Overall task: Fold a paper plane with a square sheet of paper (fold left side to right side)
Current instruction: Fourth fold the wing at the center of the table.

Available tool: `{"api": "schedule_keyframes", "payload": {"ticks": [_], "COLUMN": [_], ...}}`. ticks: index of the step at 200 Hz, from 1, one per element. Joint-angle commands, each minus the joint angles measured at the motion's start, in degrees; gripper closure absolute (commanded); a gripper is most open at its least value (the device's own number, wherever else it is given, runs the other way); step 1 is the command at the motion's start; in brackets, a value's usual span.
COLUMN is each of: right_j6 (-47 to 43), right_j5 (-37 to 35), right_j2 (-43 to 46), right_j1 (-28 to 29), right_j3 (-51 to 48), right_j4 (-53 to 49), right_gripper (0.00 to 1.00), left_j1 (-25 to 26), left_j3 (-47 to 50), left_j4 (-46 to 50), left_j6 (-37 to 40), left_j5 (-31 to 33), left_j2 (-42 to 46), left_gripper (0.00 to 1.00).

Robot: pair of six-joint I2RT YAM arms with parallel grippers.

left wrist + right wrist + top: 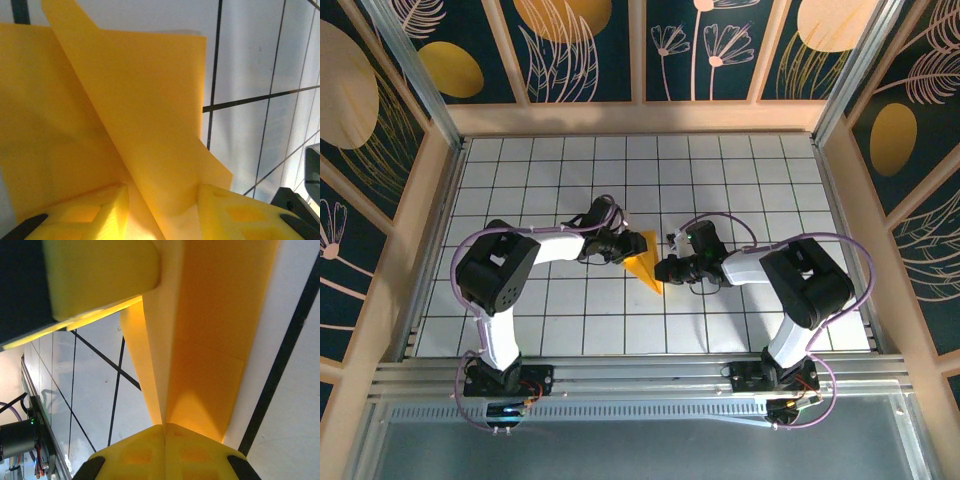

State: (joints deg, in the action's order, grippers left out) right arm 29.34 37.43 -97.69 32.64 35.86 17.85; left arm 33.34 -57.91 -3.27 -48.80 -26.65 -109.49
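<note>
Near the middle of the white tiled table, between the two arms, lies the thin orange-yellow sheet of paper. It is already folded into a narrow wedge whose point aims toward the near edge. The left arm's fingers reach the wedge from its left side, and the right arm's fingers meet it from the right, close to the point. In the left wrist view the yellow fingers stand apart, with a raised flap of the paper slanting up through the gap; they straddle the flap and do not look clamped on it. In the right wrist view the fingers are pressed together, and the paper's centre crease runs straight into the seam between their tips. I cannot tell whether they nip a layer or simply bear on it. The step in hand looks like the left-to-right fold: the left flap is up off the table and not yet laid over. The next move probably calls for the left fingers to carry that flap across the crease toward the right, set its edge true against the layer beneath, and flatten it. The right fingers would meanwhile keep the wedge from sliding or twisting, since such light paper could easily skew or spring back.
</note>
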Motion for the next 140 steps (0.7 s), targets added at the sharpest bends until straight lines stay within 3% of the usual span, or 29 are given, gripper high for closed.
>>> {"api": "schedule_keyframes", "payload": {"ticks": [1, 82, 140], "right_j6": [0.8, 1.0, 2.0], "right_j5": [1.0, 1.8, 2.3], "right_j2": [-1.0, -0.9, 1.9], "right_j1": [-0.6, -0.8, -1.0], "right_j3": [-0.9, -0.6, -0.2], "right_j4": [1.5, 1.4, 0.5], "right_gripper": [1.00, 0.96, 0.80], "left_j1": [0.4, 0.4, 0.4], "left_j3": [-1.8, -2.0, -2.1], "left_j4": [3.3, 5.7, 5.8], "left_j6": [1.7, 2.9, 2.8], "left_j5": [1.5, 3.9, 4.1], "left_j2": [-1.1, -2.2, -2.5], "left_gripper": [0.60, 0.59, 0.59]}}
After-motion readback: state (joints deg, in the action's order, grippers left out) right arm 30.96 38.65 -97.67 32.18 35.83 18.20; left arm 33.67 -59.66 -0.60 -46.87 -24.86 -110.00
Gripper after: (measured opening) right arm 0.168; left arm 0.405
